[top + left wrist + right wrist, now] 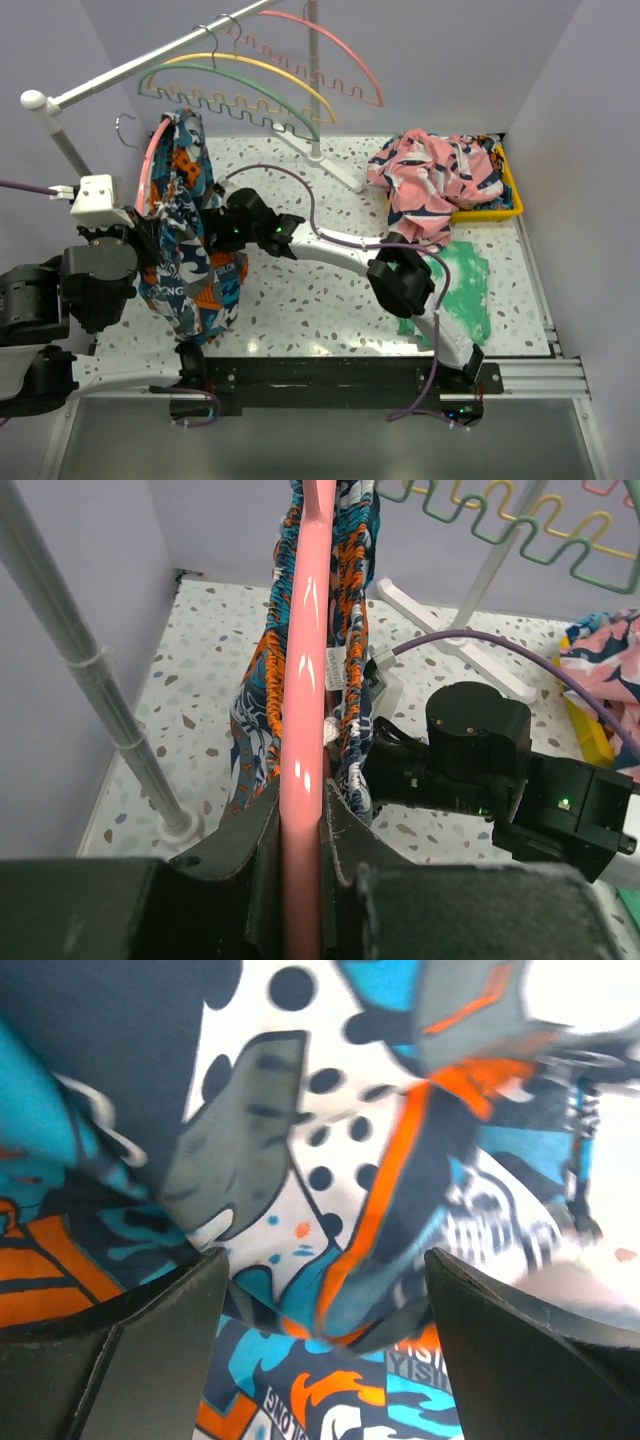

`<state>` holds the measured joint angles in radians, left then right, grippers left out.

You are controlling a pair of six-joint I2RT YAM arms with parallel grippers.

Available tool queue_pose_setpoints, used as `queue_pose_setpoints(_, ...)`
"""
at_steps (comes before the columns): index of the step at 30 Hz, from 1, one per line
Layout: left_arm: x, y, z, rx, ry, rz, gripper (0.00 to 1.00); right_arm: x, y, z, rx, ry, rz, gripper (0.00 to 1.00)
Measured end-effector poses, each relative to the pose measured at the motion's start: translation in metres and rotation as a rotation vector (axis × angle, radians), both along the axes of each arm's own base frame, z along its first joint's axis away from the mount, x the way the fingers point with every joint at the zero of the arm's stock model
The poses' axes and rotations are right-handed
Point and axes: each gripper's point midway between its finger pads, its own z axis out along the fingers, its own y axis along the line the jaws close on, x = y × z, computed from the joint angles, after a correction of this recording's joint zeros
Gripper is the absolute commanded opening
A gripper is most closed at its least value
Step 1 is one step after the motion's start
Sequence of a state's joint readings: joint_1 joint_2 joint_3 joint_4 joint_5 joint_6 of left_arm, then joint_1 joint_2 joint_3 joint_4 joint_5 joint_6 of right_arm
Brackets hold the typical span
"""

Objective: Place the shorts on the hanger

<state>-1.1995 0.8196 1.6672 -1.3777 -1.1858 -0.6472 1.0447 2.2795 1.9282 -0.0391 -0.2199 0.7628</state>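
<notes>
Speckled desk [320,300], left hand [300,860] clamps hanger [305,680], right hand [320,1290] wide open beside it at shorts [185,270]; a nudge could slide them off.

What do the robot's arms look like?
Both are white tubes with chunky black joints. A purple cable runs along the right arm, and a second purple cable reaches the left arm. The left claw and right claw each have two dark, blocky fingers. Tiny green lights glow on the right wrist.
</notes>
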Motion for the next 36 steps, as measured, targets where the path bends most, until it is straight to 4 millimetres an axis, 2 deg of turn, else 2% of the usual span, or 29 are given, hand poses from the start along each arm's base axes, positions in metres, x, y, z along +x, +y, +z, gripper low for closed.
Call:
queue_pose_setpoints(5,0.004,0.010,-0.003,0.010,-0.025,0.098,0.00,-0.001,0.019,-0.001,0.021,0.012,0.059,0.84)
queue_pose_setpoints(11,0.008,0.020,-0.005,0.015,-0.059,0.183,0.00,-0.004,0.026,0.004,0.036,0.016,0.087,0.85)
queue_pose_setpoints(16,0.009,0.030,0.003,0.001,-0.110,0.255,0.00,-0.006,0.032,0.013,0.068,0.007,0.114,0.86)
queue_pose_setpoints(21,0.019,0.022,0.007,0.072,-0.159,0.292,0.00,-0.010,0.032,0.008,0.068,0.017,0.137,0.87)
queue_pose_setpoints(24,0.029,0.006,0.007,0.123,-0.180,0.308,0.00,-0.013,0.027,-0.010,0.044,0.023,0.140,0.87)
queue_pose_setpoints(28,0.040,-0.011,0.013,0.175,-0.182,0.334,0.00,-0.022,0.009,-0.055,-0.050,0.058,0.147,0.88)
queue_pose_setpoints(31,0.047,-0.014,0.015,0.190,-0.176,0.381,0.00,-0.030,-0.009,-0.085,-0.128,0.085,0.155,0.88)
queue_pose_setpoints(34,0.056,-0.011,0.014,0.211,-0.166,0.446,0.00,-0.037,-0.022,-0.092,-0.166,0.087,0.166,0.88)
queue_pose_setpoints(36,0.061,-0.006,0.014,0.217,-0.161,0.494,0.00,-0.040,-0.029,-0.085,-0.171,0.075,0.173,0.89)
